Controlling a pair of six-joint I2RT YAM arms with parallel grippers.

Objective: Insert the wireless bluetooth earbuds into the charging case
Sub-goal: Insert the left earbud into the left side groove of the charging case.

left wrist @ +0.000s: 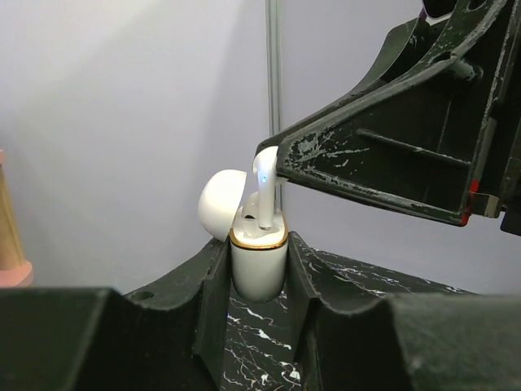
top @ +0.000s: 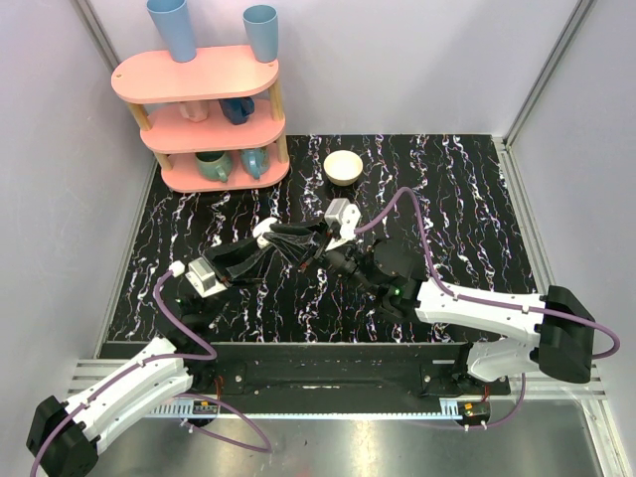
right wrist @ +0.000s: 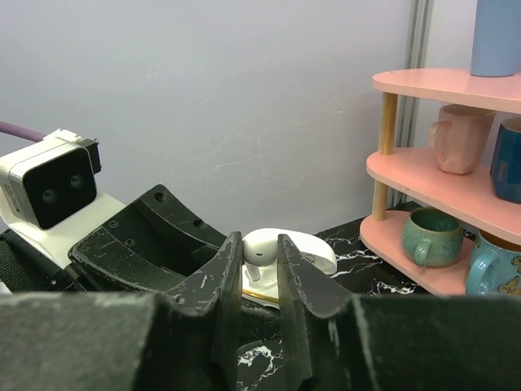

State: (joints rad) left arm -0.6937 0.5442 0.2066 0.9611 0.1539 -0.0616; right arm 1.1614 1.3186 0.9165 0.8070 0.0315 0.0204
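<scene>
Over the black marbled table (top: 447, 199), the left gripper (left wrist: 258, 257) is clamped on the one white charging case (left wrist: 259, 275), holding it upright off the surface with its gold-rimmed mouth facing up and its lid (left wrist: 221, 204) swung back. The right gripper (right wrist: 259, 259) is closed on a single white earbud (left wrist: 264, 186), whose stem points down into the case opening while a tiny blue light shows on its head. Whether the other earbud already sits inside cannot be told. At the back left stands one pink three-tier shelf (top: 199, 79) with two light-blue cups (top: 171, 28) upright on top and four mugs (top: 213, 165) below, one pink, one dark blue, one teal and one blue. One white bowl (top: 344, 166) sits beside it
</scene>
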